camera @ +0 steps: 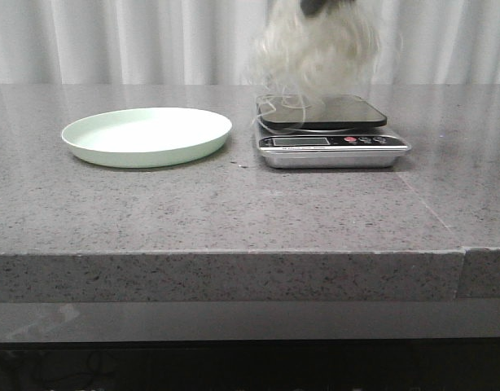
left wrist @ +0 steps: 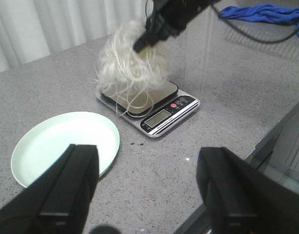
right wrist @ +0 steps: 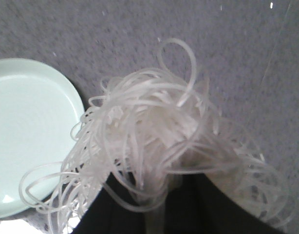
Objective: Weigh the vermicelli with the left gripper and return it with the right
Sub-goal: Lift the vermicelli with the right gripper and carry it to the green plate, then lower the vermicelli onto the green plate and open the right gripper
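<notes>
The vermicelli (camera: 319, 50), a fluffy whitish tangle of thin strands, hangs above the black-topped kitchen scale (camera: 327, 130), with loose strands trailing onto its platform. My right gripper (left wrist: 148, 39) is shut on the vermicelli (left wrist: 127, 68); in the right wrist view the strands (right wrist: 154, 141) drape over and hide my fingertips. The pale green plate (camera: 146, 135) sits left of the scale, with nothing on it, and shows in the left wrist view (left wrist: 62, 144) and right wrist view (right wrist: 28, 131). My left gripper (left wrist: 147, 187) is open and holds nothing, above the counter near the plate and front edge.
The grey stone counter (camera: 234, 212) has a front edge close to the camera. A blue cloth (left wrist: 266, 12) lies past the counter's far end, and a black cable (left wrist: 256, 39) hangs in the air by my right arm. White curtains hang behind.
</notes>
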